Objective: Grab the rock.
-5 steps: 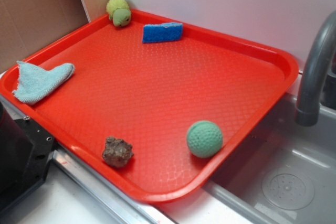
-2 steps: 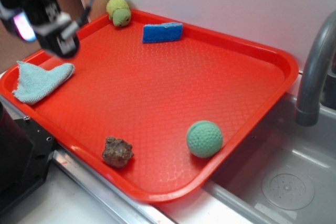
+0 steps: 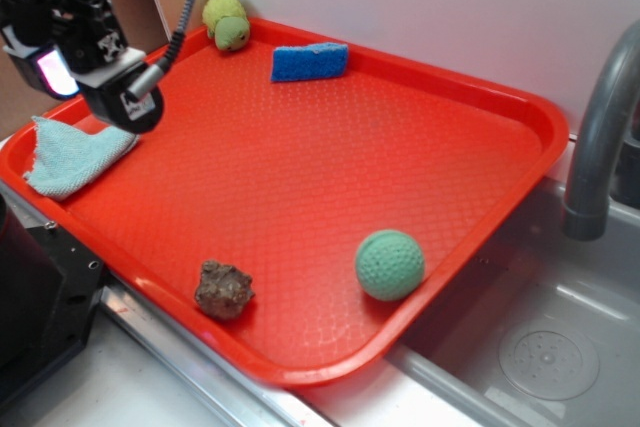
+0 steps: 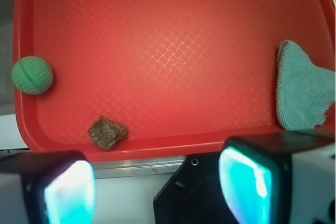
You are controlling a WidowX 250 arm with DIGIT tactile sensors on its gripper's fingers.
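The rock (image 3: 223, 290), a lumpy brown-grey stone, lies near the front edge of the red tray (image 3: 300, 177). In the wrist view the rock (image 4: 107, 132) sits just inside the tray's near rim (image 4: 157, 146). My gripper (image 3: 95, 97) hangs over the tray's left side, above the cloth and well away from the rock. Through the wrist camera the gripper (image 4: 157, 187) stands open, its two glowing pads (image 4: 68, 192) wide apart with nothing between them.
A dimpled green ball (image 3: 389, 264) rests right of the rock. A light-blue cloth (image 3: 75, 152) lies at the left rim, a blue sponge (image 3: 310, 61) and yellow-green plush (image 3: 227, 22) at the back. A faucet (image 3: 600, 137) and sink (image 3: 540, 347) stand right; a black box (image 3: 40, 297) front left.
The arm has entered from the upper left and the gripper has shifted slightly right and down over the cloth. The rock, ball and other things have not moved.
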